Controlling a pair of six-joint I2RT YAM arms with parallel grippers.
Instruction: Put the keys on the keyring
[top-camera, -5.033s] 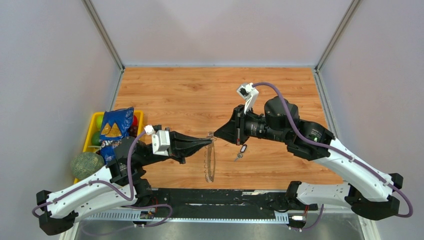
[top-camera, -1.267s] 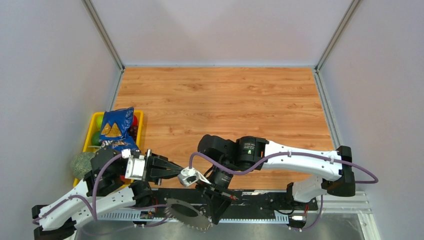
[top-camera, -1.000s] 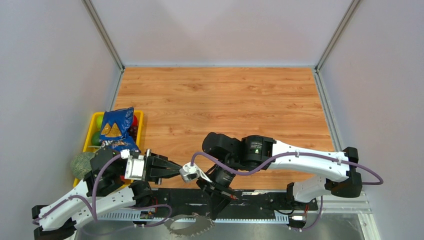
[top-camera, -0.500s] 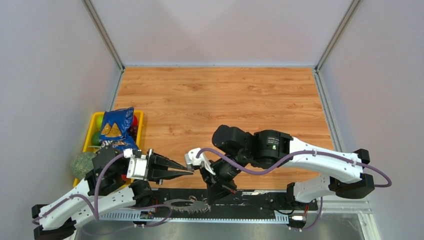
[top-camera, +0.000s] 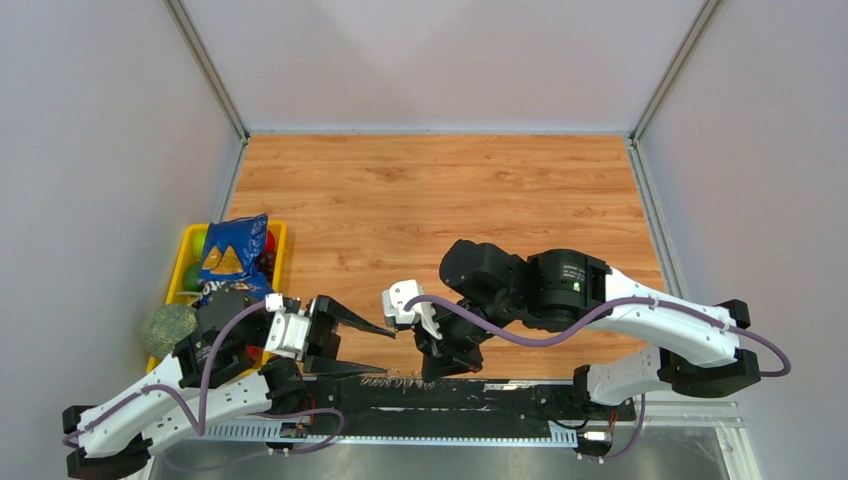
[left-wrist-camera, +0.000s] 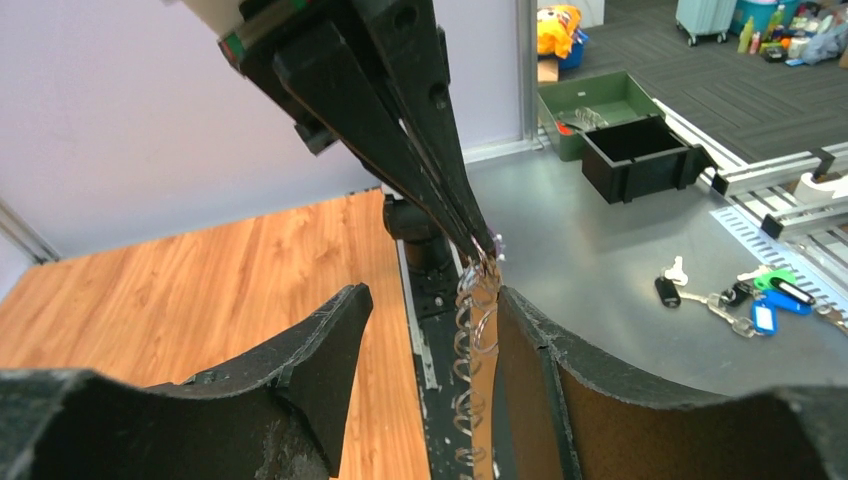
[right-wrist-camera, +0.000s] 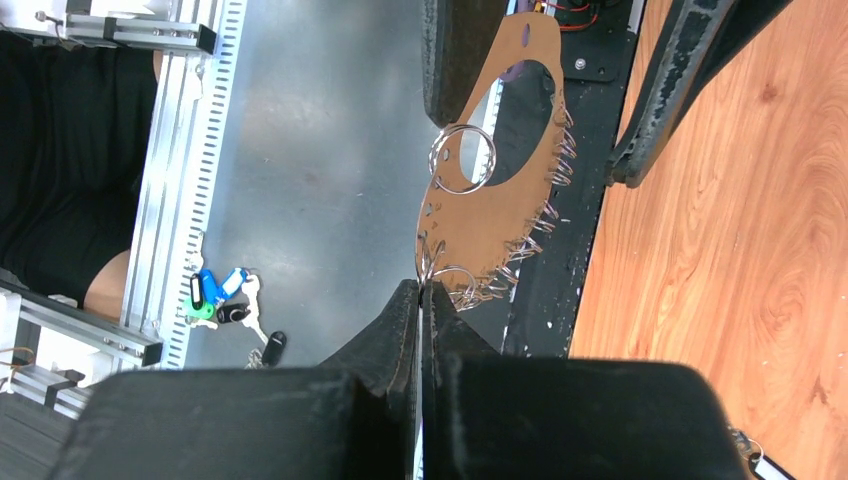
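From above, we see the keyring (top-camera: 397, 379) only edge-on, a thin jagged line below the right hand (top-camera: 432, 368). In the right wrist view its near rim hides behind the fingers (right-wrist-camera: 396, 335) and its far end meets the top edge. The keys (left-wrist-camera: 740, 295) form perhaps one small cluster, but single keys can be made out.

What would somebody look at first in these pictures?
The big flat hoop fringed with little wire rings, pinched by the right gripper at the near edge of the table, with the left gripper open around it. Then the colourful keys on the grey metal beyond, and the blue snack bag in the yellow bin.
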